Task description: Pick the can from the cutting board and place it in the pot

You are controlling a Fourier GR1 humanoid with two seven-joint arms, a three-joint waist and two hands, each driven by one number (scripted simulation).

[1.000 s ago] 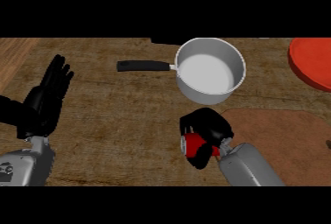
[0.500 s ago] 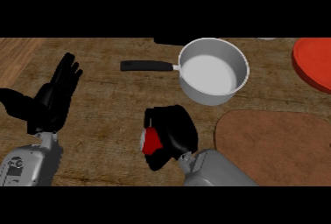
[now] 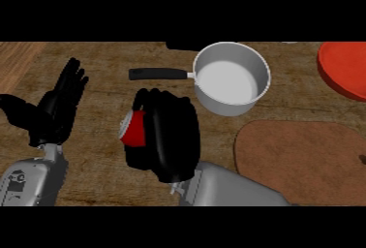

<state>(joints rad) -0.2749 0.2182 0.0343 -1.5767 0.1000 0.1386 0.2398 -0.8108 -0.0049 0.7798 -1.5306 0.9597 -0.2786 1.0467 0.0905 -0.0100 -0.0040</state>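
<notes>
holding the can in my right hand, fingers and thumb curled round it so only a red sliver shows at the hand's left side. it's off the cutting board, which lies bare toward the counter's right edge, and it hangs above the counter's wood near the middle, short of the pot that sits toward the far edge with its black handle pointing left. my left hand rests spread, fingers up, near the counter's left edge. a red plate sits at the far right corner.

risk now, as i judge it: the pot's handle lies between my hand and the rim on this line, so a low approach could knock it and spin the pot away. letting go before the can is over the opening could clip it on the rim and tip it onto the counter.

against half a second ago, my right hand has swung further left and fills more of the view, away from the board; the pot and left hand look unmoved.
</notes>
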